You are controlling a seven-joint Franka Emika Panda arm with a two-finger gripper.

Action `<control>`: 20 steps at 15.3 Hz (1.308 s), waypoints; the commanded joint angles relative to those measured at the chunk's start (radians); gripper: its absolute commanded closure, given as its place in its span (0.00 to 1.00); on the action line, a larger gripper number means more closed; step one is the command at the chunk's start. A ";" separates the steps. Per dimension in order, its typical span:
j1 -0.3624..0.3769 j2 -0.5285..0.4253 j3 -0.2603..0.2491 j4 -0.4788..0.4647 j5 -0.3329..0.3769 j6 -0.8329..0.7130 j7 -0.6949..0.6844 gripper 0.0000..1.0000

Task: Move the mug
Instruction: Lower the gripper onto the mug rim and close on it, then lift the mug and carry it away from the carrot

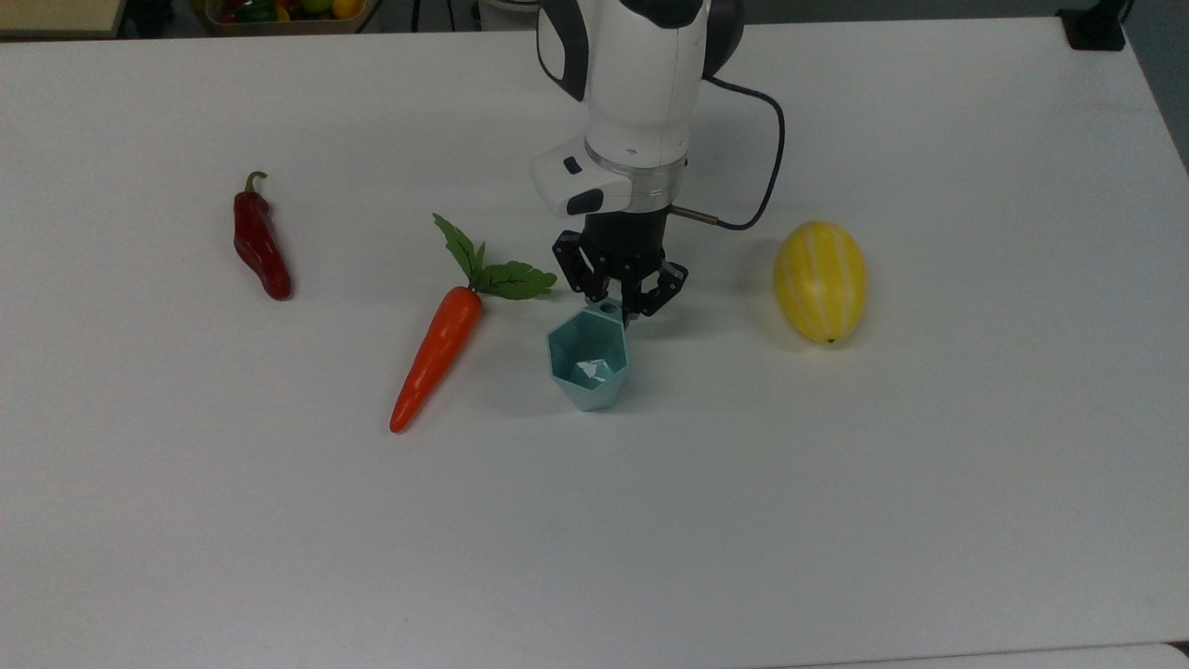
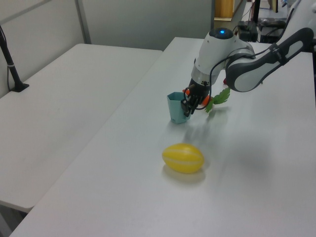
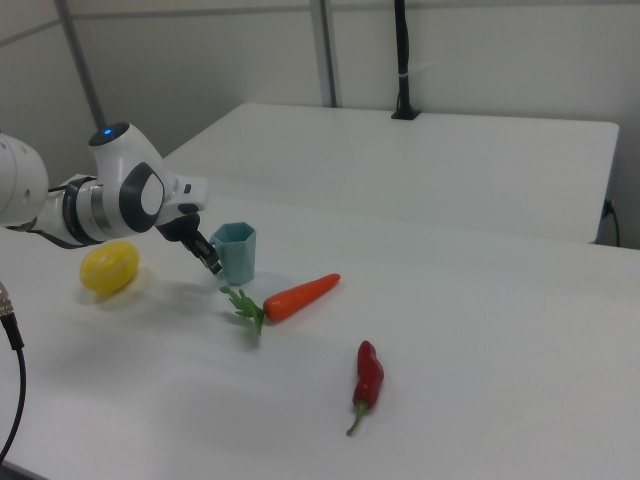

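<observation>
Mug-moving scene, largest thing first: the white surface [image 1: 836, 520] carries everything. The robot arm [image 1: 641, 84] reaches down near its middle. A yellow melon [image 1: 821, 281] lies at the top view's right, an orange carrot [image 1: 437, 353] at its left (green leaves toward the arm), and a red chili pepper [image 1: 260, 243] farther left. The pale teal mug [image 1: 589, 358] sits tilted between carrot and melon. The gripper [image 1: 617, 307] pinches its handle.

Top view, on worktop [image 1: 836, 520]: mug [image 1: 588, 359] centre; carrot [image 1: 438, 351] at 9 o'clock, chili pepper [image 1: 259, 243] beyond; melon [image 1: 820, 280] at 3 o'clock.
</observation>
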 commanded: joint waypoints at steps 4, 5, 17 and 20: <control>0.005 -0.014 -0.007 -0.004 -0.026 0.027 0.028 1.00; 0.005 -0.023 -0.007 -0.004 -0.026 0.027 0.029 1.00; -0.020 -0.221 -0.004 0.003 -0.005 -0.139 -0.028 1.00; -0.021 -0.263 -0.002 0.005 0.043 -0.203 -0.098 1.00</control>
